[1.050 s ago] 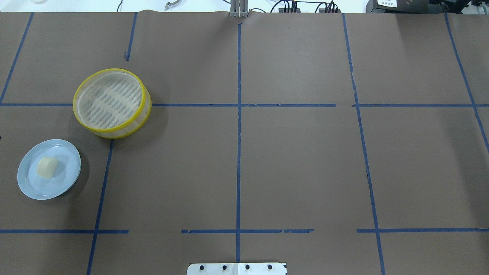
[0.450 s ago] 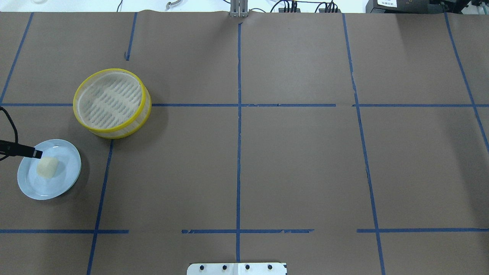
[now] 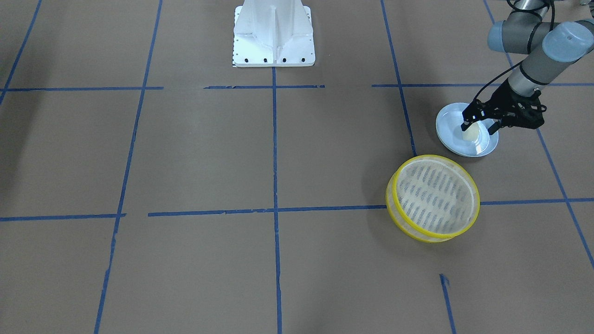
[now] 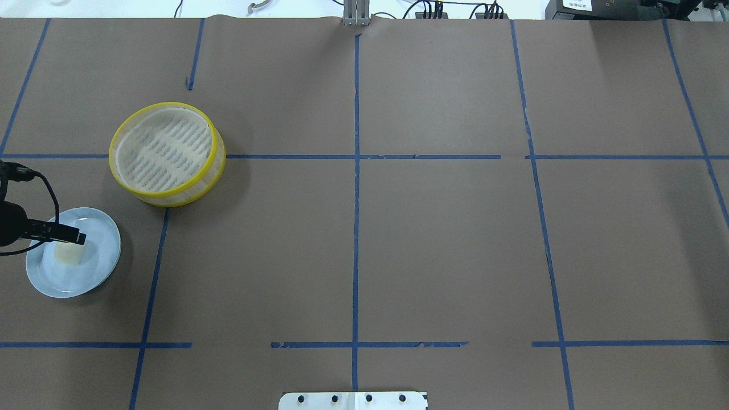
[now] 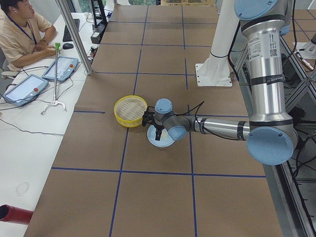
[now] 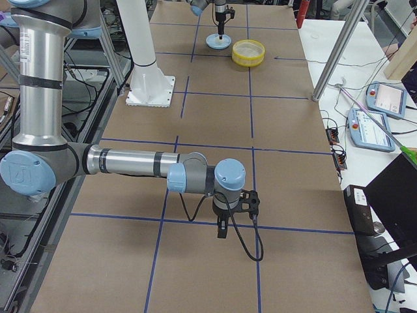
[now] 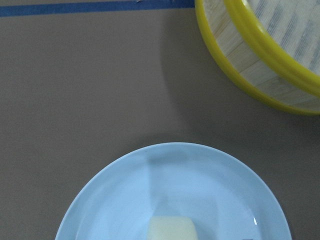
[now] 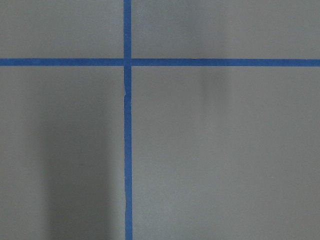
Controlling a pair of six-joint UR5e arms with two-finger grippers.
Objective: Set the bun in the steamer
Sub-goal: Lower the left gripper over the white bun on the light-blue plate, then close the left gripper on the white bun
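The bun (image 4: 68,254) is a small cream-white lump lying on a pale blue plate (image 4: 85,285) at the table's left. It also shows in the front view (image 3: 471,134) and at the bottom of the left wrist view (image 7: 171,230). My left gripper (image 3: 479,125) is open, low over the plate, with its fingers on either side of the bun; in the overhead view it (image 4: 77,239) comes in from the left edge. The steamer (image 4: 165,151), a round basket with yellow rims, stands empty just beyond the plate (image 3: 434,199). My right gripper (image 6: 221,229) shows only in the right side view, over bare table; it is open.
The white robot base (image 3: 274,35) stands at the table's middle near edge. Blue tape lines cross the brown paper. A person (image 5: 19,29) sits at a side desk with tablets (image 5: 59,68), beside a metal post (image 5: 74,37).
My left arm has come into the overhead view from the left edge and moved right over the plate until its fingers reach the bun. Bun, plate and steamer have not moved.
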